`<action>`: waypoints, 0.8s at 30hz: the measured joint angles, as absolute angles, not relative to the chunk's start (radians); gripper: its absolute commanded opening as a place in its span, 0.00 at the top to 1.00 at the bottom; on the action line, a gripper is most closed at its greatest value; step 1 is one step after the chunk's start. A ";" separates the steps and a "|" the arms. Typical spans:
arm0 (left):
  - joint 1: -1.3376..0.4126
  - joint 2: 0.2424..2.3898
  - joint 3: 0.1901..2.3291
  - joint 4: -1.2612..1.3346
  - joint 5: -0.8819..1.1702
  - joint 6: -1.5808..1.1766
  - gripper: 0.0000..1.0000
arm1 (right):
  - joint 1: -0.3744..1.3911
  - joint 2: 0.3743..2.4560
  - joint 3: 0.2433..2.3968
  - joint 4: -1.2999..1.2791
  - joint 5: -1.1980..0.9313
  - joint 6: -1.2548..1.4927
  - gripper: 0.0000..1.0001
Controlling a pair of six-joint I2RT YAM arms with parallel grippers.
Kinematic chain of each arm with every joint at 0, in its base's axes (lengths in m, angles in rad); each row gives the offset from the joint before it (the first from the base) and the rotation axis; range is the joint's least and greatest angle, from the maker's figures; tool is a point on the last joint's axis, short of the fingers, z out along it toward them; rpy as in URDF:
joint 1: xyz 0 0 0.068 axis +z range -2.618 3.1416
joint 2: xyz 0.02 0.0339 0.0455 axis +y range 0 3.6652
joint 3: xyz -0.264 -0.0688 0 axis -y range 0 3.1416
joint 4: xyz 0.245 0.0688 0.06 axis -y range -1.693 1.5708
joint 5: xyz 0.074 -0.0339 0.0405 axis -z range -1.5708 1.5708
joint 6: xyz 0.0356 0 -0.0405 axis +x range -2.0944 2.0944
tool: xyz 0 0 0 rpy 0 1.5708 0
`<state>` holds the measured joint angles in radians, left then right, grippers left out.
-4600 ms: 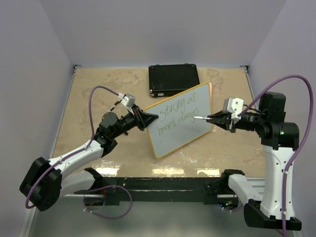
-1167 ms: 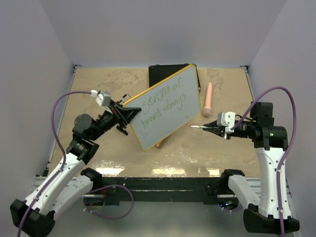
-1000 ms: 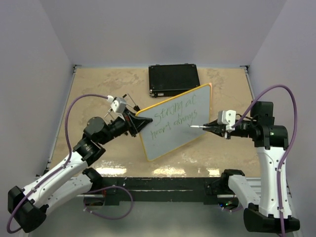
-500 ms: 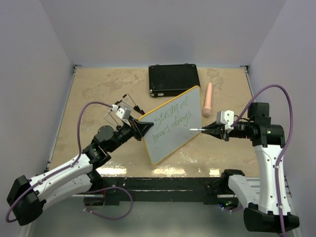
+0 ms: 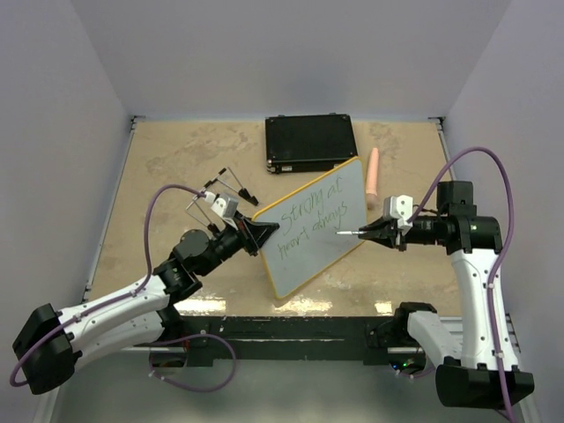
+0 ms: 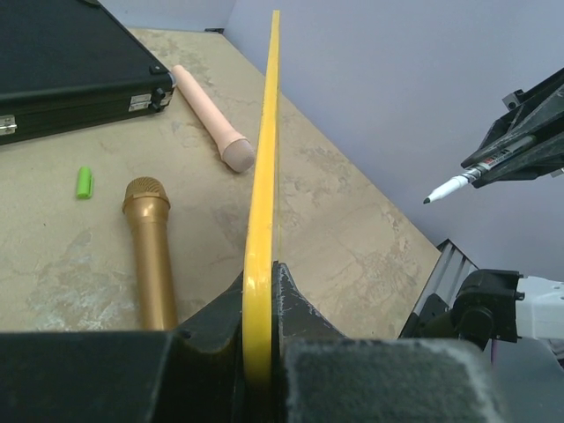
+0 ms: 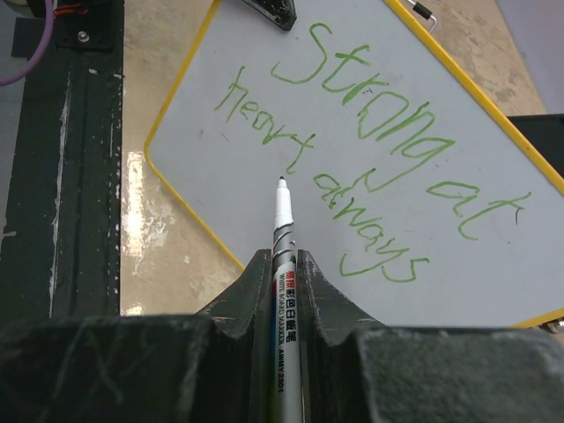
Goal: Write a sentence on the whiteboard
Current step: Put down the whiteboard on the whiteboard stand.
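Two green lines, "Strong at" over "heart always", make up the sentence (image 7: 370, 132) on the whiteboard (image 5: 301, 269). It is held tilted over the middle of the surface (image 5: 159, 167), near the case (image 5: 308, 141). My left arm (image 5: 115, 304) stretches in low, left jaws clamped on its yellow rim. My right arm (image 5: 471, 264) reaches in level, right jaws gripping a marker (image 7: 284, 229), its tip well clear of the face.
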<state>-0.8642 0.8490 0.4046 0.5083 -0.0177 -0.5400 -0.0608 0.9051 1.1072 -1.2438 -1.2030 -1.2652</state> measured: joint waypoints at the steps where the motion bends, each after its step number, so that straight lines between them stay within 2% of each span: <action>1: -0.865 0.850 0.401 0.513 -0.020 -0.540 1.00 | -0.061 0.910 1.105 -1.244 -1.202 -1.268 1.00; 24: -0.865 0.895 0.379 0.585 -0.034 -0.569 1.00 | -0.049 0.982 1.016 -1.225 -1.153 -1.346 1.00</action>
<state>-0.8654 0.8948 0.3790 0.5846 -0.0341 -0.5694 -0.0490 0.9821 1.0157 -1.2251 -1.1526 -1.3457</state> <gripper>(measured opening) 0.087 0.131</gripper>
